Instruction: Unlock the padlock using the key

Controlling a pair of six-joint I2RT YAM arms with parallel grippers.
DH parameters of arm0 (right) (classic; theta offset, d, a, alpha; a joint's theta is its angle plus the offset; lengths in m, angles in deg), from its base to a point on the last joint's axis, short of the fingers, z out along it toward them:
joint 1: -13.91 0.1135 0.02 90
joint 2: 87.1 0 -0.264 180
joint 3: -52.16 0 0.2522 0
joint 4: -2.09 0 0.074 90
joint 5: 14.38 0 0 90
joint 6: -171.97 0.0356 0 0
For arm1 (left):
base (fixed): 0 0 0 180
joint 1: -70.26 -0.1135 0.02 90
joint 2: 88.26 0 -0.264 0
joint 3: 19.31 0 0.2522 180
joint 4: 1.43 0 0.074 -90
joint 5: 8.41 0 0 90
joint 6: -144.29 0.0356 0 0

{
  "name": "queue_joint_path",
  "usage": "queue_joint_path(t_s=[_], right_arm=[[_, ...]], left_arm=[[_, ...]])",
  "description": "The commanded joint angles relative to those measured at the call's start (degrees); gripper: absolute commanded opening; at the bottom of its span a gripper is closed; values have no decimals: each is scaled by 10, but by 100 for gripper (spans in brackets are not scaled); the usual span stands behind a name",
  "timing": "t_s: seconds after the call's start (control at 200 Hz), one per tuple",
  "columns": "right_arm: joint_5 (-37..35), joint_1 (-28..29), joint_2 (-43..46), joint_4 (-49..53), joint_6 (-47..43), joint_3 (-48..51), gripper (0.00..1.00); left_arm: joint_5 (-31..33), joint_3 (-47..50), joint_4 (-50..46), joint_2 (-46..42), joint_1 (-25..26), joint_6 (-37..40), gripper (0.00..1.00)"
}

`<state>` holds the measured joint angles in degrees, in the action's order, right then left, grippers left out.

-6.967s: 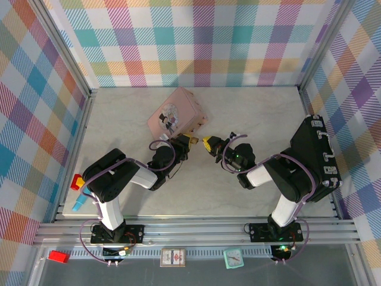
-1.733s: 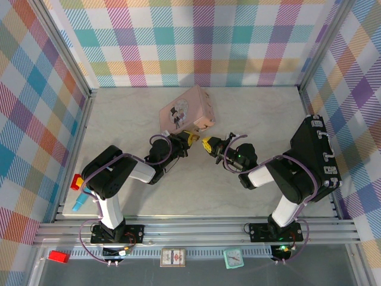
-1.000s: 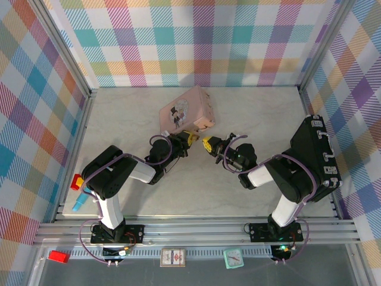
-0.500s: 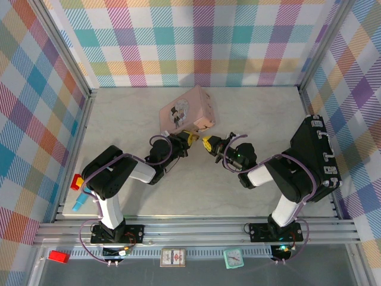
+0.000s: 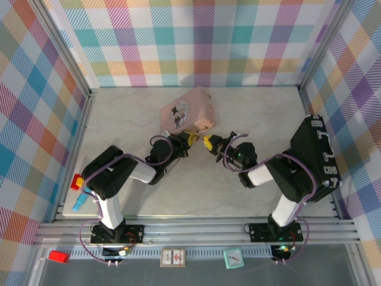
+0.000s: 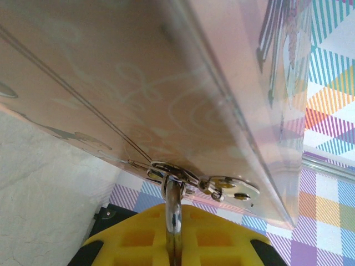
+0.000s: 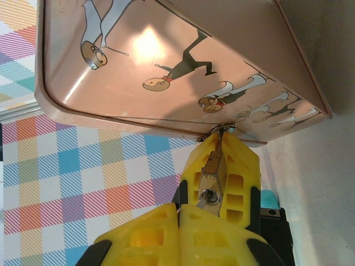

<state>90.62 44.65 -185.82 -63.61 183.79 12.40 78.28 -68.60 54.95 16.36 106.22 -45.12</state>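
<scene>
Brass padlock (image 7: 213, 176) is hung by its shackle (image 6: 173, 206) from the hasp (image 6: 222, 186) on the near side of the pink tin (image 5: 186, 111), which is set mid-width toward the far edge of the table (image 5: 119, 125). The left gripper (image 5: 189, 138) is clamped on the padlock. The right gripper (image 5: 208, 142) is held just beside it, fingers pressed together. The key cannot be made out.

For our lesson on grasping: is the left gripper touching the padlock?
Touching. In the left wrist view, the yellow fingers of the left gripper clamp the silvery shackle of the padlock with no gap.
</scene>
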Motion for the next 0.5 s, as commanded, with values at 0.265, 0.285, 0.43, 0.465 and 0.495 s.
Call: queue_joint_path(t_s=[0.265,0.285,0.43,0.465,0.495], right_arm=[[-17,8,-16,-12,12,2,0],[-18,9,-21,-12,13,2,0],[-20,21,-44,-12,27,-2,0],[-20,24,-46,-12,28,-4,0],[-21,26,-47,-12,28,-6,0]], left_arm=[[-9,-33,75,-35,17,6,0],[-9,-34,75,-34,17,5,0],[-9,-39,75,-36,19,7,0],[-10,-40,75,-37,19,8,0],[-11,-42,75,-36,20,9,0]])
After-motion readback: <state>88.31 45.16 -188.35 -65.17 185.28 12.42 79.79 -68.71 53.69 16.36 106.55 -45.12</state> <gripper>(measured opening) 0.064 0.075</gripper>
